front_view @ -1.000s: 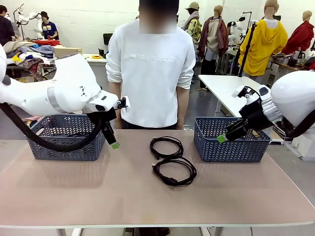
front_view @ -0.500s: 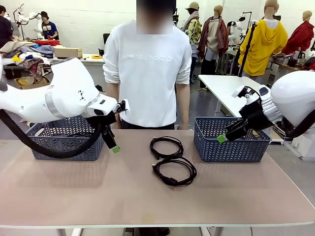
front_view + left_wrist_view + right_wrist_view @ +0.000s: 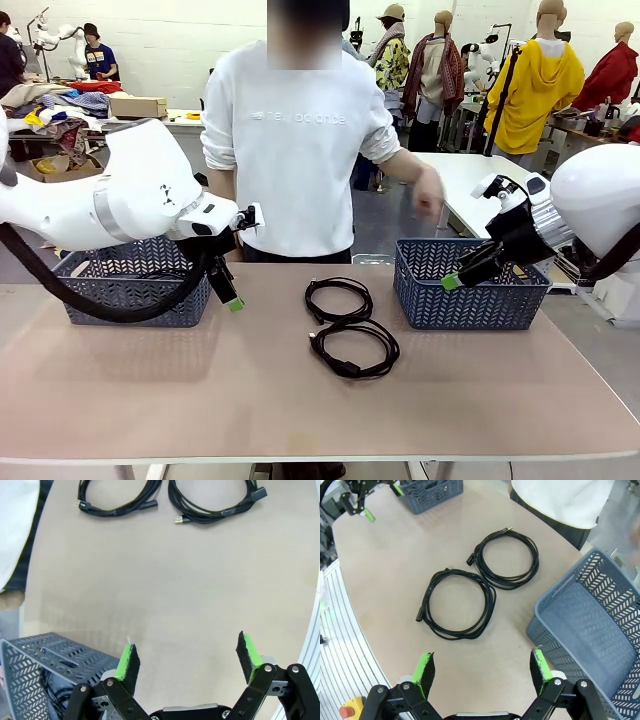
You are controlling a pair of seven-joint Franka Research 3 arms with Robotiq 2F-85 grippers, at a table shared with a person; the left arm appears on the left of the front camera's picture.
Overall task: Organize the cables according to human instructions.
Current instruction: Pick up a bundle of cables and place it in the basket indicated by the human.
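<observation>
Black cables (image 3: 340, 320) coiled mid-table — left tool (image 3: 187, 650), right tool (image 3: 482, 661) both spread, empty; basket (image 3: 45, 647) perhaps holds another.

Two coiled cables (image 3: 487, 585) beside blue basket (image 3: 555, 640)

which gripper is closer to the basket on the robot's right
Right. The right gripper hangs just beside the right basket; the left gripper is across the table, by the left basket.
</observation>
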